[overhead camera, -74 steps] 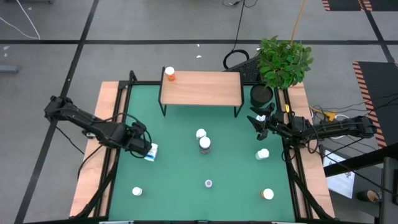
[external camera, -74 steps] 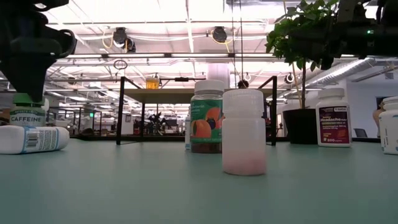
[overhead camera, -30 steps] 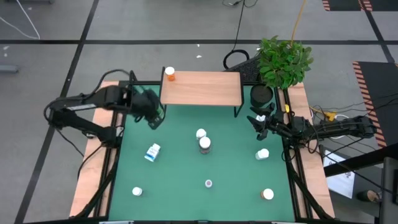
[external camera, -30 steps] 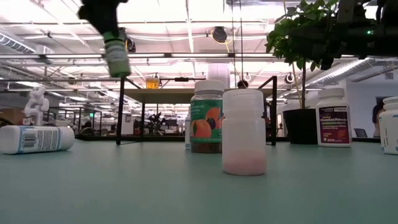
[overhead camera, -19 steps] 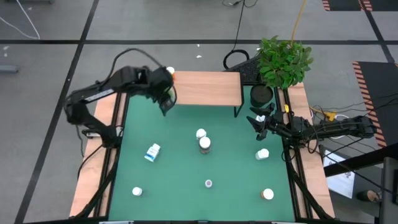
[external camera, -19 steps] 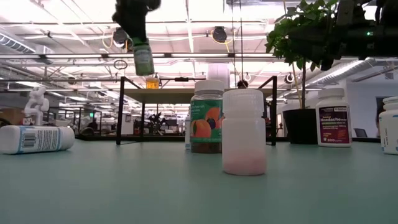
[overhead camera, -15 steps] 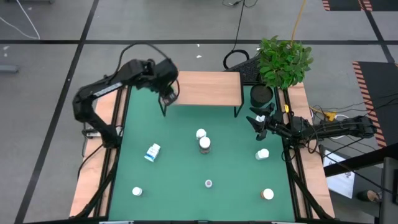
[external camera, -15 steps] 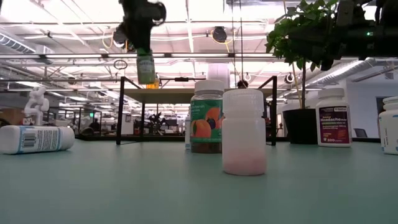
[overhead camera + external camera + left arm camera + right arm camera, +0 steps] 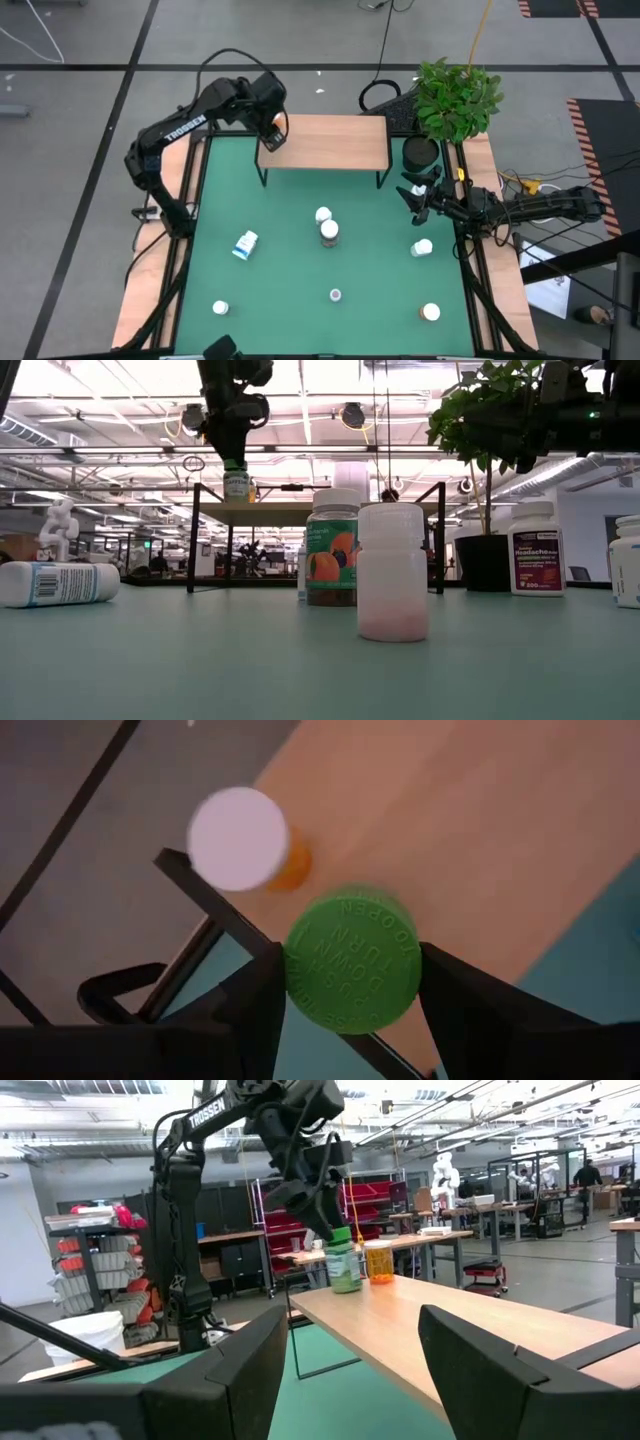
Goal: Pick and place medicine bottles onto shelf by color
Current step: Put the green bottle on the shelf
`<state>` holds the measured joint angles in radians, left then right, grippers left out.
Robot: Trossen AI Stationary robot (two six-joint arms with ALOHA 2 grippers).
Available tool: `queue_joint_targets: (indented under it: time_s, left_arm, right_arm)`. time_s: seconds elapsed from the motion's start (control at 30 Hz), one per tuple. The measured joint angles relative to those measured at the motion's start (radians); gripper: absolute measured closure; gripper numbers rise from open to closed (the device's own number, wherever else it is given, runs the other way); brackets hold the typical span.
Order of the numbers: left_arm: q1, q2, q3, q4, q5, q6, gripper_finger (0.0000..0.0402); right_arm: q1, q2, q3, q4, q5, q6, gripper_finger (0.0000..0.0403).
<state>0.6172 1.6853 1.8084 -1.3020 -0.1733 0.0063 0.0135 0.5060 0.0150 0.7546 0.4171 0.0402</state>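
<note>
Green-capped bottle clamped in left pincer, over shelf left end, near its front edge. Base looks just at the wood; contact uncertain. Lower straight, release only once seated, clear of orange bottle behind. Right pincer idle, empty, part-open, at worktop's right edge.
</note>
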Motion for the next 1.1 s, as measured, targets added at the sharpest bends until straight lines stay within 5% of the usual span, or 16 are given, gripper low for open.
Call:
queue_joint_targets:
  time_s: [0.33,0.77,1.1]
  left_arm:
    - [0.031,0.0,0.0,0.019,0.001,0.019,0.0193]
    - [0.031,0.0,-0.001,0.069,0.001,0.016,0.0102]
    - [0.028,-0.027,-0.002,0.025,-0.007,0.015,0.0103]
  right_arm:
    - [0.0,0.0,0.0,0.003,0.0,0.005,0.0179]
    - [0.0,0.0,0.0,0.003,0.0,0.008,0.0179]
    - [0.0,0.0,0.0,-0.003,0.0,0.008,0.0179]
